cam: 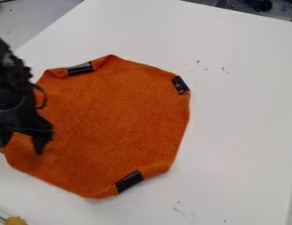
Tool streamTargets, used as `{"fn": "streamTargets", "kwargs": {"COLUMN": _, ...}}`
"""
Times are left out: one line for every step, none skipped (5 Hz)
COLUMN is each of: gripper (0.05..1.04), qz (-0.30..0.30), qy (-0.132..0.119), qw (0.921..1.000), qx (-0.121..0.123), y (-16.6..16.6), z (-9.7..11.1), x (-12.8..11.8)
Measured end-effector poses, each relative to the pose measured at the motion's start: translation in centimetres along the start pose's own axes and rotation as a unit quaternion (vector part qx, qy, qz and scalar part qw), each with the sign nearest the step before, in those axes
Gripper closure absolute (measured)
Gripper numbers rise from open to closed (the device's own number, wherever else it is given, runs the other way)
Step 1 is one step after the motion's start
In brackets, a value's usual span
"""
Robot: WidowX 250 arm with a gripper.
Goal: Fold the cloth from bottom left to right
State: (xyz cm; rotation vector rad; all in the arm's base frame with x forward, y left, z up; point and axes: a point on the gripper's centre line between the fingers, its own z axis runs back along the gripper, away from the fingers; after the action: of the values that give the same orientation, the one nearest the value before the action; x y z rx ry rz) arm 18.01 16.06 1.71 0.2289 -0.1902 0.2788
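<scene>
My gripper [21, 148] is black. Before me the cloth [119, 116] is burnt orange, without print, its edge marked by black patches [129, 181] near eleven, two and five o'clock. My bench [242, 132] is white, flecked grey towards one and five o'clock.

Camera view. My black gripper [21, 143] hangs over the left part of the orange cloth [119, 114], fingers apart; contact I cannot determine. Cloth lies spread on white table [242, 110], its outline many-cornered. Black strips [129, 181] at upper-left, upper-right and bottom edges. Yellow object [15, 220]: lower-left corner of view.
</scene>
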Motion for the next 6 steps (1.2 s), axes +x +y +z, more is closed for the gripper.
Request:
{"fn": "streamTargets", "kwargs": {"gripper": 0.082, "qz": 0.006, "qy": -0.009, "qw": 0.9999, "qx": 0.003, "y": 3.6, "z": -1.6, "x": 0.4}}
{"fn": "streamTargets", "kwargs": {"gripper": 0.082, "qz": 0.004, "qy": -0.02, "qw": 0.9998, "qx": 0.005, "y": 5.3, "z": -2.1, "x": 1.0}}
{"fn": "streamTargets", "kwargs": {"gripper": 0.133, "qz": 0.003, "qy": -0.025, "qw": 0.9997, "qx": 0.0, "y": 5.6, "z": -2.2, "x": 1.4}}
{"fn": "streamTargets", "kwargs": {"gripper": 0.377, "qz": 0.008, "qy": -0.03, "qw": 0.9995, "qx": -0.005, "y": 5.5, "z": -2.5, "x": 1.6}}
{"fn": "streamTargets", "kwargs": {"gripper": 0.631, "qz": 0.013, "qy": -0.031, "qw": 0.9994, "qx": -0.009, "y": 5.2, "z": -2.7, "x": 1.4}}
{"fn": "streamTargets", "kwargs": {"gripper": 0.851, "qz": -0.004, "qy": -0.02, "qw": 0.9997, "qx": -0.016, "y": 4.0, "z": -2.2, "x": 1.1}}
